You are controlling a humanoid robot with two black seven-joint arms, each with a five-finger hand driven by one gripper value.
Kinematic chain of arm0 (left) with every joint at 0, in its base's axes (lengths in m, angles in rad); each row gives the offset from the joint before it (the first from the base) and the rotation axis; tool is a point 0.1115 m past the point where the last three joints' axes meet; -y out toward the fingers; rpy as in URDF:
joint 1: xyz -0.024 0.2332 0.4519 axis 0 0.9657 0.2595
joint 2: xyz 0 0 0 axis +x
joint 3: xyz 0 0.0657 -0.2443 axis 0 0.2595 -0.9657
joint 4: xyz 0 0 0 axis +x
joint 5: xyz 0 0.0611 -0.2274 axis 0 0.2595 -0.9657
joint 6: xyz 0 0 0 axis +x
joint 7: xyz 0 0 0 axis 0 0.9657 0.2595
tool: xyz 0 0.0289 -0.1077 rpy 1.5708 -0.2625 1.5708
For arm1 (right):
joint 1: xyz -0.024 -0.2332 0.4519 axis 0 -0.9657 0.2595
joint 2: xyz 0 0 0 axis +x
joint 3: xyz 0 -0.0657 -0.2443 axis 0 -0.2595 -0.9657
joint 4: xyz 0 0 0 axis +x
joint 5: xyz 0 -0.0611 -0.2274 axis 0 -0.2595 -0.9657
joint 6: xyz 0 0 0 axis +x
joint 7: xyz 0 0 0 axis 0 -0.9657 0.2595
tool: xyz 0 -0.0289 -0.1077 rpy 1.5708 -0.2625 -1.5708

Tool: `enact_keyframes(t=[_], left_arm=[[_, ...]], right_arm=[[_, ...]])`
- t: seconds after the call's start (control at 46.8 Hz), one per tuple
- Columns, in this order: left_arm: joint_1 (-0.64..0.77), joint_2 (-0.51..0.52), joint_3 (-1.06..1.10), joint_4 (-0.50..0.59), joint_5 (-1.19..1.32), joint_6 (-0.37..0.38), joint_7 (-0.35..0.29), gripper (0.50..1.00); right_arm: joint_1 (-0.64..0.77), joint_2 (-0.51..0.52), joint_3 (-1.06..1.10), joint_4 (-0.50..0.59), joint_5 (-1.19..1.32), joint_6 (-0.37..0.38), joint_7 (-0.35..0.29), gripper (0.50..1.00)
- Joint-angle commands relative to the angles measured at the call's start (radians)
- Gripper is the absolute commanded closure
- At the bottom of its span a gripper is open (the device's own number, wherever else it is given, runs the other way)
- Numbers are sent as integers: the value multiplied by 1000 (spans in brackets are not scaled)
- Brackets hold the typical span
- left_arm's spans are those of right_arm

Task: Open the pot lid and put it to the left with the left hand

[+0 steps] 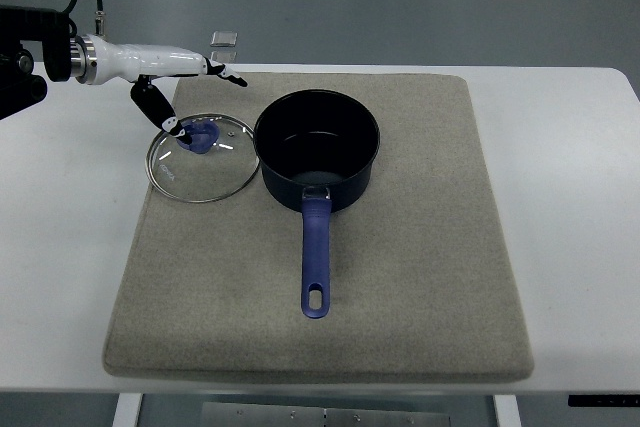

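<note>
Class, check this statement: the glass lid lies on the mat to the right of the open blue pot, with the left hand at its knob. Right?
Not quite. The top view shows the glass lid on the mat to the left of the blue pot, not the right. The left hand is at its knob.

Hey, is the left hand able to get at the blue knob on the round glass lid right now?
Probably yes. The left hand sits right over the glass lid, a fingertip at the blue knob, with nothing in between; the dark blue saucepan stands to one side.
</note>
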Motion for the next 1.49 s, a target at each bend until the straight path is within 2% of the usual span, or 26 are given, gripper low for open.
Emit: enact_keyframes(t=[0.0,0.107,0.171,0.47,0.662,0.833,1.111,1.303,1.474], left_arm=[[-1,20,-89,-1,-16,-23,0,538],[20,24,-213,17,-71,-58,0,538],[45,23,-262,38,-145,-48,0,538],[114,-55,-407,250,-722,-45,0,540],[132,-166,-410,443,-992,-45,0,553],[175,-287,-413,604,-1131,-45,0,559],[249,-327,-526,615,-1224,-107,0,561],[289,-351,-650,621,-1224,-100,0,566],[295,-371,-672,657,-1224,-97,0,568]], right_arm=[[1,0,0,0,0,0,0,583],[-1,0,0,0,0,0,0,583],[-1,0,0,0,0,0,0,583],[-1,0,0,0,0,0,0,583],[-1,0,0,0,0,0,0,583],[-1,0,0,0,0,0,0,583],[-1,0,0,0,0,0,0,583],[1,0,0,0,0,0,0,583],[1,0,0,0,0,0,0,583]])
